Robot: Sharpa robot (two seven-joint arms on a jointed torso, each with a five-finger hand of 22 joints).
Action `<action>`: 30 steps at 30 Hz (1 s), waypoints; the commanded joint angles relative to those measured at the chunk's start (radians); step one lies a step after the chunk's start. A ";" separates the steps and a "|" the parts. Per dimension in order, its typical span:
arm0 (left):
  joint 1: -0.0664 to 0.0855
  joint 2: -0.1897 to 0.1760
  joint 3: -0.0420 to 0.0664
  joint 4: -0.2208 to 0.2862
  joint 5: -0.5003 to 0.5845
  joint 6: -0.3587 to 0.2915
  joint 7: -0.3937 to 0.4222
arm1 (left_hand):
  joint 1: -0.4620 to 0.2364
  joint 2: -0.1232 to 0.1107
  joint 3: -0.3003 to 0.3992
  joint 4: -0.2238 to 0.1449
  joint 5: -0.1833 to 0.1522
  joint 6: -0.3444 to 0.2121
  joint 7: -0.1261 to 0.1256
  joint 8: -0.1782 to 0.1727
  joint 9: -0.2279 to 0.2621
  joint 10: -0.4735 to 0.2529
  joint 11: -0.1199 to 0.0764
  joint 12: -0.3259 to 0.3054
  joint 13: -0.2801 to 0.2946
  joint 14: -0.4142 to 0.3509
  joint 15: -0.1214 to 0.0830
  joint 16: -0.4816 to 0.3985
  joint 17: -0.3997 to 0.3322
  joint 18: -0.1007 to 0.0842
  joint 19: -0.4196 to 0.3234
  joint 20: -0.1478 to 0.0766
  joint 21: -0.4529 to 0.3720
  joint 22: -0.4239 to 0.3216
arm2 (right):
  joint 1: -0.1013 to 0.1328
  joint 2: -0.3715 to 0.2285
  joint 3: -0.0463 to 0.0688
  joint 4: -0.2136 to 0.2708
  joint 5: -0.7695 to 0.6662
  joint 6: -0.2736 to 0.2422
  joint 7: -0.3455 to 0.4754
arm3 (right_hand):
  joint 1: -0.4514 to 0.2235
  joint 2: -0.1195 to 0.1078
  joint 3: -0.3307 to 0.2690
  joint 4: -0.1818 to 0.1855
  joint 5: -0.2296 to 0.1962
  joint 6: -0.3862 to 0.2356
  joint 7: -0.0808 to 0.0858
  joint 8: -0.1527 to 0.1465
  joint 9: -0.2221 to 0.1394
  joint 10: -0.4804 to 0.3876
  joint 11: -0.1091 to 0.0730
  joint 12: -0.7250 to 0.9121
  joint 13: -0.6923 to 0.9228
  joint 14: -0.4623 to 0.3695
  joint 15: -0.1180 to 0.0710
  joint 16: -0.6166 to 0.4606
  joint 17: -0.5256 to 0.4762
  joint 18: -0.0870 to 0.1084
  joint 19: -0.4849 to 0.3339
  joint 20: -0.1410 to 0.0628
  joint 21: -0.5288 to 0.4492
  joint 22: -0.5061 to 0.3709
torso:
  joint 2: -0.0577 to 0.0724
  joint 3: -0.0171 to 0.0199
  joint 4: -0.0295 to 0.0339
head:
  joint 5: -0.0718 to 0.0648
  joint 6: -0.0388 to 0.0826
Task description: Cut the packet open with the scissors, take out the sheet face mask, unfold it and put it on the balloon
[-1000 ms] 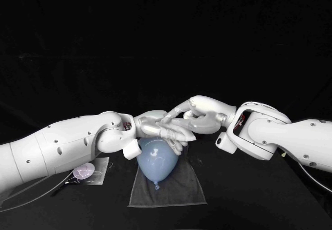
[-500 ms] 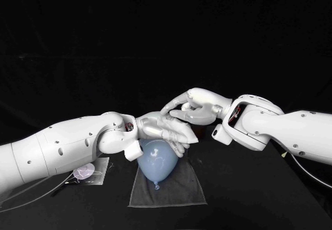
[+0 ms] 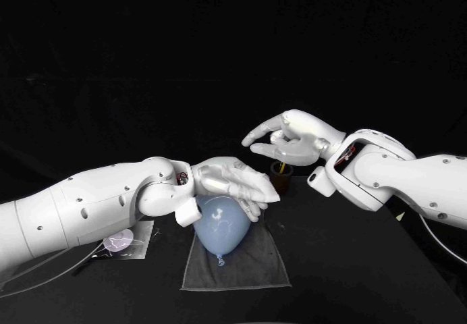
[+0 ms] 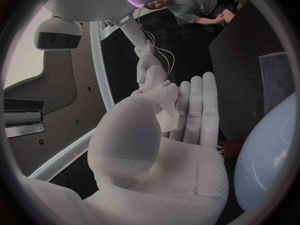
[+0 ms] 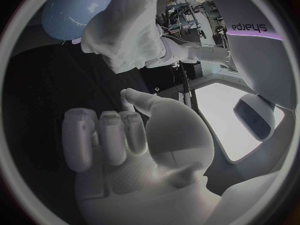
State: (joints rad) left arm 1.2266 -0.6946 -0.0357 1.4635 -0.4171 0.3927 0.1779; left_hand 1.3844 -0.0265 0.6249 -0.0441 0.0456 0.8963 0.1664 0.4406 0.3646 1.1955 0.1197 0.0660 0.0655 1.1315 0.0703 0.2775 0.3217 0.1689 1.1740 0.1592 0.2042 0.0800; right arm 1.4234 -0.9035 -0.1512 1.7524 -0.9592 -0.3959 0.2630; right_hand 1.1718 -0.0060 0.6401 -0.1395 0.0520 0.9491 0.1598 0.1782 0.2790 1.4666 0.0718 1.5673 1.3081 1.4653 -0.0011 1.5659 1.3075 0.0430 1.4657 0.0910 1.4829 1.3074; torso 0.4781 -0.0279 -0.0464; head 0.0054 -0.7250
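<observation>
Balloon (image 3: 222, 229), pale blue, sits directly under left hand (image 3: 233, 183), whose fingers lie over its fat end; knot end points away from the palm, toward the robot. Left hand grips sheet face mask (image 4: 167, 107): crumpled white wad pinched btw thumb and straight fingers, per left wrist view. Right hand (image 3: 292, 138) is raised, apart from left hand, up and beyond it; fingers curled in, nothing in them. Grey cloth (image 3: 248, 270) lies under balloon on black table (image 3: 370, 270). Packet (image 3: 125, 241), clear w/ sth pale purple on it, lies below left forearm. Small brown pot (image 3: 281, 169) stands just under right hand; contents unclear.
</observation>
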 commanded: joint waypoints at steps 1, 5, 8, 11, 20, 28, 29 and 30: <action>0.000 -0.003 0.001 0.006 0.000 -0.008 0.011 | 0.005 0.002 -0.007 0.000 0.003 0.006 0.005 0.006 0.089 -0.002 0.000 -0.005 -0.001 0.002 -0.002 -0.006 0.001 0.014 0.007 -0.002 0.007 0.001 | 0.000 -0.022 0.001 0.027 -0.041 -0.103 0.007 | 0.003 -0.035 -0.042 -0.008 0.002 0.028 -0.003 0.019 0.008 0.104 0.001 0.004 0.263 0.106 0.003 0.005 0.263 -0.010 0.044 0.011 -0.003 0.122 | 0.000 0.0002 -0.0018 | 0.004 -0.003; 0.000 -0.006 0.001 0.006 0.000 -0.013 0.011 | 0.005 0.002 -0.007 0.000 0.003 0.005 0.006 0.006 0.089 -0.003 0.000 -0.005 -0.001 0.002 -0.002 -0.007 0.002 0.014 0.007 -0.003 0.007 0.001 | -0.004 -0.040 0.001 0.059 -0.136 -0.117 -0.027 | -0.001 -0.061 -0.079 -0.005 0.018 0.050 -0.016 0.038 0.015 0.104 -0.009 0.004 0.263 0.106 -0.004 0.005 0.263 -0.011 0.046 0.008 0.000 0.127 | -0.001 0.0013 -0.0026 | 0.005 -0.005; 0.000 -0.007 0.001 0.004 0.000 -0.017 0.011 | 0.005 0.002 -0.007 0.000 0.003 0.005 0.006 0.006 0.089 -0.003 0.000 -0.005 -0.001 0.002 -0.002 -0.007 0.002 0.014 0.007 -0.003 0.007 0.001 | -0.010 -0.046 0.001 0.085 -0.226 -0.125 -0.063 | -0.005 -0.077 -0.110 0.004 0.015 0.080 -0.033 0.062 0.026 0.104 -0.024 0.004 0.263 0.106 -0.016 0.005 0.263 -0.011 0.047 -0.002 0.001 0.131 | 0.000 0.0021 -0.0008 | 0.003 -0.005; 0.000 -0.007 0.001 0.002 0.000 -0.021 0.009 | 0.006 0.001 -0.007 -0.001 0.003 0.005 0.007 0.005 0.090 -0.004 0.000 -0.005 -0.001 0.002 -0.002 -0.007 0.002 0.014 0.007 -0.003 0.007 0.001 | -0.018 -0.044 0.000 0.106 -0.319 -0.139 -0.111 | -0.015 -0.087 -0.130 0.016 0.005 0.087 -0.039 0.069 0.030 0.104 -0.029 0.004 0.263 0.106 -0.022 0.005 0.263 -0.011 0.048 -0.008 0.002 0.132 | 0.000 0.0010 -0.0007 | 0.003 -0.004; 0.000 -0.004 0.001 0.001 0.000 -0.025 0.004 | 0.007 0.001 -0.007 -0.002 0.003 0.005 0.007 0.005 0.090 -0.004 0.000 -0.005 -0.001 0.003 -0.002 -0.008 0.002 0.014 0.007 -0.003 0.007 0.001 | -0.032 -0.015 -0.002 0.124 -0.504 -0.182 -0.255 | -0.052 -0.108 -0.174 0.061 -0.002 0.085 -0.043 0.073 0.032 0.104 -0.034 0.004 0.263 0.106 -0.027 0.005 0.263 -0.011 0.048 -0.015 0.001 0.132 | 0.000 -0.0007 0.0009 | 0.006 -0.002; 0.000 -0.002 0.000 0.003 0.000 -0.028 0.000 | 0.007 0.001 -0.007 -0.002 0.003 0.005 0.007 0.005 0.090 -0.004 0.000 -0.005 -0.001 0.003 -0.002 -0.008 0.002 0.014 0.007 -0.003 0.007 0.001 | -0.045 0.017 -0.003 0.120 -0.595 -0.220 -0.346 | -0.058 -0.116 -0.186 0.073 -0.002 0.086 -0.045 0.075 0.033 0.104 -0.036 0.004 0.263 0.106 -0.029 0.005 0.263 -0.013 0.051 -0.017 0.004 0.138 | 0.000 -0.0010 0.0015 | 0.006 -0.003; 0.000 -0.002 0.000 0.003 -0.001 -0.028 -0.001 | 0.007 0.001 -0.007 -0.002 0.003 0.005 0.007 0.005 0.090 -0.004 0.000 -0.005 -0.001 0.003 -0.002 -0.008 0.002 0.014 0.007 -0.003 0.007 0.001 | -0.046 0.020 -0.003 0.119 -0.605 -0.226 -0.356 | -0.058 -0.117 -0.187 0.074 -0.002 0.086 -0.045 0.075 0.033 0.104 -0.036 0.004 0.263 0.106 -0.029 0.005 0.263 -0.013 0.051 -0.017 0.004 0.138 | 0.000 -0.0008 0.0012 | 0.007 -0.004; 0.000 -0.002 0.000 0.003 -0.001 -0.028 -0.001 | 0.007 0.001 -0.007 -0.002 0.003 0.005 0.007 0.005 0.090 -0.004 0.000 -0.005 -0.001 0.003 -0.002 -0.008 0.002 0.014 0.007 -0.003 0.007 0.001 | -0.046 0.023 -0.003 0.119 -0.610 -0.228 -0.362 | -0.058 -0.117 -0.187 0.074 -0.002 0.086 -0.045 0.075 0.033 0.104 -0.036 0.004 0.263 0.106 -0.029 0.005 0.263 -0.013 0.051 -0.017 0.004 0.138 | 0.000 -0.0009 0.0014 | 0.007 -0.004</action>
State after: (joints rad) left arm 1.2266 -0.6991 -0.0360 1.4649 -0.4182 0.3666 0.1737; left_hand 1.3841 -0.0268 0.6248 -0.0441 0.0456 0.8997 0.1698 0.4434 0.3654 1.1955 0.1198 0.0660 0.0655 1.1311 0.0708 0.2736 0.3226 0.1722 1.1739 0.1592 0.2080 0.0797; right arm 1.3780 -0.8819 -0.1548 1.8728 -1.4877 -0.5768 -0.0256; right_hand 1.1199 -0.1226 0.4576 -0.0646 0.0558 1.0327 0.1179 0.2476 0.3113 1.4631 0.0428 1.5652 1.3080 1.4685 -0.0235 1.5657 1.3081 0.0434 1.4658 0.0825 1.4820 1.3076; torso 0.4780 -0.0285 -0.0450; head 0.0118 -0.7281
